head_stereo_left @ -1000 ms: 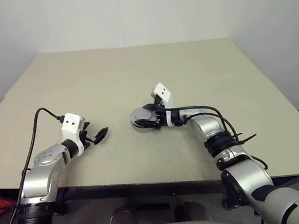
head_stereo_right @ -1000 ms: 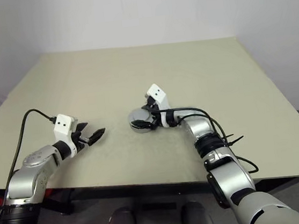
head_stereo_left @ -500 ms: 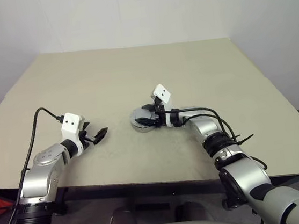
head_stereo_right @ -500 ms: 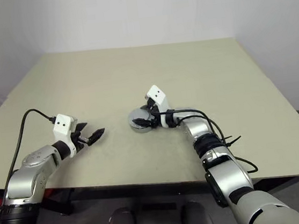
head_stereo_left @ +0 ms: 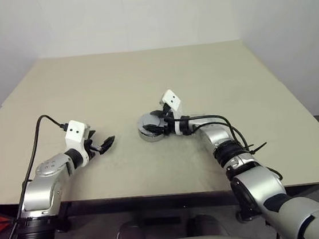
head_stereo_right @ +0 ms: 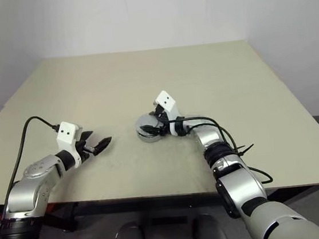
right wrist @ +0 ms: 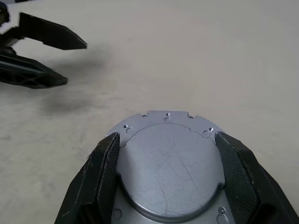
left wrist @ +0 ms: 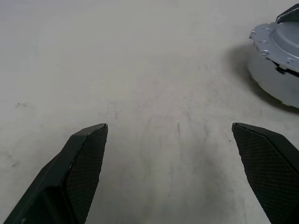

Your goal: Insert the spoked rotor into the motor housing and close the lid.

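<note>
Beige table (head_stereo_left: 115, 84) against plain white walls (head_stereo_left: 136, 12); floor beneath dark, perhaps grey.

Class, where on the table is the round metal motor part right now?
The motor part sits near the table's middle, between the right gripper's fingers.

Plain beige table (head_stereo_left: 143, 81), matte top, with one round silver-grey motor housing (head_stereo_left: 149, 127) sitting around the middle of it.

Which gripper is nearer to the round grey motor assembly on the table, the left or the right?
The right. The right gripper has its two fingers on either side of the motor assembly, against its rim. The left gripper hangs open over bare table, well apart from it.
</note>
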You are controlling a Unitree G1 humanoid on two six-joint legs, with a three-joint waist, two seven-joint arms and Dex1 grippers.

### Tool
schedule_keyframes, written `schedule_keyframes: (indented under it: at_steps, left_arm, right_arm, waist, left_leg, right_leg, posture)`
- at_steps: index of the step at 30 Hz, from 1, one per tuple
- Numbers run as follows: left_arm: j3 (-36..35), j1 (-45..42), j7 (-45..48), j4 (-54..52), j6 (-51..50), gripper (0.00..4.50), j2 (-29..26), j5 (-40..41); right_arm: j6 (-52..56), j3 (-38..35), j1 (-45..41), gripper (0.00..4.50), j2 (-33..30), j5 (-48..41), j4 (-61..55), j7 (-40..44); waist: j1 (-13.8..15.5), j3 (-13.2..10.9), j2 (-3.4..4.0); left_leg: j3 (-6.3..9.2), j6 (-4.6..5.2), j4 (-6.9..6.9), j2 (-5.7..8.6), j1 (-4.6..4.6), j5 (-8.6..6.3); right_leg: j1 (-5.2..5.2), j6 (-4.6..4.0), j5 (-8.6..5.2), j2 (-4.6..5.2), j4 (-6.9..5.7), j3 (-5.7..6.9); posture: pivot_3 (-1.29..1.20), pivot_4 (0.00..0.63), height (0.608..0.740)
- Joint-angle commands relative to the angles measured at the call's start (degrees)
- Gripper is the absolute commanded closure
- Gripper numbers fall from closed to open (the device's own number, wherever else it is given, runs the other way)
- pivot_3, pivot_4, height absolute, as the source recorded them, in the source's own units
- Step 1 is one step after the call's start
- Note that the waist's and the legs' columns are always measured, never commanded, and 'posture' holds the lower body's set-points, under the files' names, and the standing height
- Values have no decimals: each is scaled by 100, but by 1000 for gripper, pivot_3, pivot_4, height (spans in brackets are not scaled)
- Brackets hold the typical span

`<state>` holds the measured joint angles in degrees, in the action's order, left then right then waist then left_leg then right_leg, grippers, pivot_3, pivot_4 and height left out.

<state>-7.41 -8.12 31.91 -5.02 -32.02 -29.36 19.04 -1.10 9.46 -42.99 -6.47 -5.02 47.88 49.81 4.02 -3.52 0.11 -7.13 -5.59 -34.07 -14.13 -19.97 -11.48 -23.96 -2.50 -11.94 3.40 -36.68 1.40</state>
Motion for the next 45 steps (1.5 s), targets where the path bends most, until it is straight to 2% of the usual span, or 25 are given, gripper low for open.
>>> schedule_keyframes:
  at_steps: [1, 6, 11, 14, 25, 33, 42, 45]
  left_arm:
    - [-111, -41, -34, -208, 3, 0, -58, 20]
    - [-136, -12, -60, -234, -13, 0, -48, 35]
    - [-131, 11, -70, -233, -10, 0, -36, 37]
    - [-121, 6, -65, -222, -1, 0, -33, 35]
    - [-121, -23, -56, -198, 5, 0, -42, 28]
    - [-144, 23, -86, -251, -6, 0, -36, 37]
    - [-127, 42, -95, -284, -10, 0, -28, 58]
    - [-130, 46, -98, -287, -17, 0, -27, 64]
  right_arm:
    - [-71, 35, -41, 1378, -9, 196, 192, -135]
    - [-35, 74, -13, 1378, -8, 186, 140, 130]
    - [668, -167, 71, 1378, -16, -344, -338, 776]
    - [796, -115, 177, 1378, -68, -350, -595, 955]
    - [169, 18, 236, 1378, -42, -37, -461, 705]
    - [-294, 86, 176, 1378, -108, 146, -164, 756]
    - [-514, 173, 40, 1378, -83, 464, 261, 408]
    - [-522, 194, 44, 1378, -116, 474, 289, 476]
  waist:
    - [0, 0, 0]
    - [-4, 0, 0]
    - [-4, 0, 0]
    - [-6, 0, 0]
    - [-14, 0, -1]
    - [-13, 1, -2]
    - [-15, 2, -3]
    - [-14, 2, -3]
  left_leg:
    - [0, 0, 0, 0, 0, 0]
    - [0, 0, 0, 0, 1, 0]
    - [0, 2, 3, 0, -1, -1]
    - [0, 8, 11, -1, -3, -5]
    - [-5, -8, 75, 2, 7, 5]
    - [-5, -10, 76, 2, 8, 6]
    - [-5, -10, 76, 3, 30, 6]
    - [-4, -10, 77, 3, 50, 6]
  right_leg:
    - [0, 0, 0, 0, 0, 0]
    - [0, 1, 0, -1, 0, 0]
    - [-1, -2, 1, -1, 3, 0]
    - [-2, -3, 1, -2, 15, 0]
    - [-3, -4, 1, -6, 50, 4]
    - [-2, -4, 1, -6, 50, 4]
    - [16, -4, 1, -6, 45, 3]
    - [36, 28, -18, -5, 44, 3]
  posture:
    - [0, 0, 740]
    - [0, 0, 740]
    - [0, 0, 740]
    - [0, 0, 740]
    - [0, 0, 740]
    - [0, 0, 740]
    - [0, 0, 740]
    - [0, 0, 740]
